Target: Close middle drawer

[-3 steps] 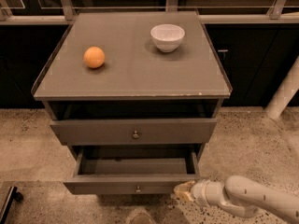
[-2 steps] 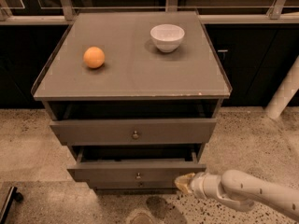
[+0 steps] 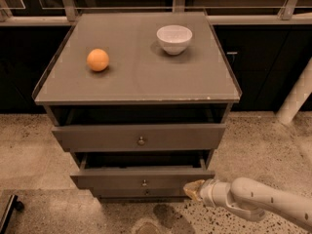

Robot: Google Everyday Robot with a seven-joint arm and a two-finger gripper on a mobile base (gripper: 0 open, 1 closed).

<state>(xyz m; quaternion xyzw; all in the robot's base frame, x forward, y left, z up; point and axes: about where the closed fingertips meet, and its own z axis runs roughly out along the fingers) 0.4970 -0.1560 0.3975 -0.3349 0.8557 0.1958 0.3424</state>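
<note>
The middle drawer (image 3: 122,177) of the grey cabinet has a low, wide grey front with a tiny round knob (image 3: 144,183) at its centre. It stands about halfway out, with a dark gap above it. My gripper (image 3: 193,189) comes in from the lower right on a white arm. Its yellowish tip sits against the right end of the middle drawer's front. The taller top drawer (image 3: 97,138) with a larger knob also stands a little open. The slim lowest drawer front (image 3: 122,193) shows just below the middle one.
An orange (image 3: 98,60) and a white bowl (image 3: 174,38) sit on the cabinet top (image 3: 141,77). A white post (image 3: 297,94) stands at the right. A dark object (image 3: 9,212) lies at the lower left on the speckled floor.
The middle drawer has slid back into the cabinet from well out to about halfway out. My gripper has moved forward with its front, towards the cabinet.
</note>
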